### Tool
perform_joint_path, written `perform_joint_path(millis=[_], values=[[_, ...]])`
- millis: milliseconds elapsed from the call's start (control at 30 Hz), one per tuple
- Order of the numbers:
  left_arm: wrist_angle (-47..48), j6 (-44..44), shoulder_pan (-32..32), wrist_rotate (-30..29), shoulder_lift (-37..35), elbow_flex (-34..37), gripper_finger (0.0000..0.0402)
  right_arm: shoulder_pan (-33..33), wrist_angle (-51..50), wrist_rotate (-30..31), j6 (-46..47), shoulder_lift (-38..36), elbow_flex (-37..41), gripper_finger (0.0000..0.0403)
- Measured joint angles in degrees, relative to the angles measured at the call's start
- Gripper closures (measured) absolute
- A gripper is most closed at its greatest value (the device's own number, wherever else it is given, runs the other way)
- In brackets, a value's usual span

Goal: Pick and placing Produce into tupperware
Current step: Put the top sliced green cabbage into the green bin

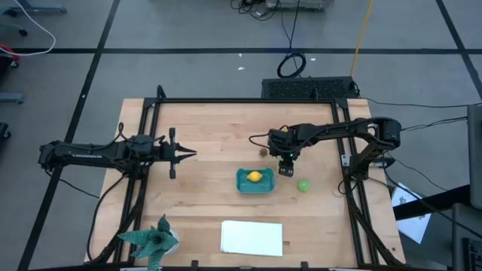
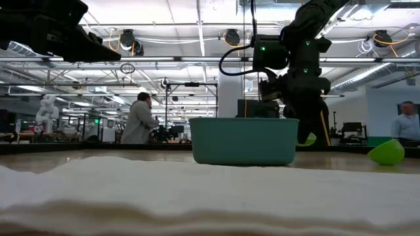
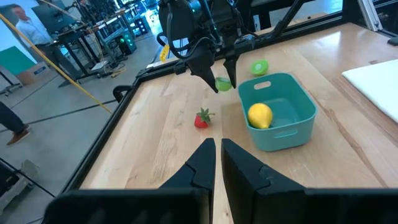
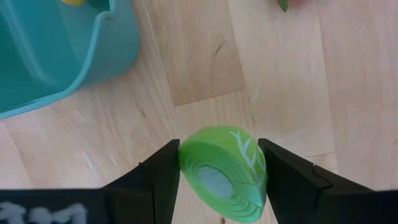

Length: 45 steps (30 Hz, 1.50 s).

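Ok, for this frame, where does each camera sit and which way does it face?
High: overhead, straight down on the table; both arms show, left gripper and right gripper.
Low: table height, level across toward the teal tub; right arm hangs beyond it.
Left wrist: looks past its shut fingers toward tub and lemon.
Right wrist: looks down past its fingers, which grip a green piece.
Shared: both wrist views show the tub.

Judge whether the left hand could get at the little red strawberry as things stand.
Probably yes: only bare table lies between the shut left hand and the strawberry. The right hand, gripping a green slice, hangs close beside it, though.
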State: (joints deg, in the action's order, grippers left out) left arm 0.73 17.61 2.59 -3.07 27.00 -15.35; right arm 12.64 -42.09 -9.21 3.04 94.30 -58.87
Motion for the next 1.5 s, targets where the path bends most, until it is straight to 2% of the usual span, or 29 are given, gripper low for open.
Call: perform_joint_path(millis=[267, 700, 1000, 1500], values=[[0.00, 0.00, 0.00, 0.00, 0.00, 0.00, 0.0371, -0.42, -0.86, -2.22, 0.80, -0.04, -0.70, 0.0216], [-0.04, 0.00, 0.00, 0.00, -0.02, 0.00, 0.0371, -3.10, -6.12, -2.62, 0.59, -0.04, -8.71, 0.0215], [-0.04, -0.02, 0.00, 0.02, 0.00, 0.00, 0.0371, -3.43, -10.00, -2.49, 0.45, -0.35, -11.44, 0.0216], [-0.22, -0.13, 0.00, 0.02, -0.01, 0.00, 0.0371, -3.43, -10.32, -2.87, 1.19, -9.80, -11.74, 0.0216]])
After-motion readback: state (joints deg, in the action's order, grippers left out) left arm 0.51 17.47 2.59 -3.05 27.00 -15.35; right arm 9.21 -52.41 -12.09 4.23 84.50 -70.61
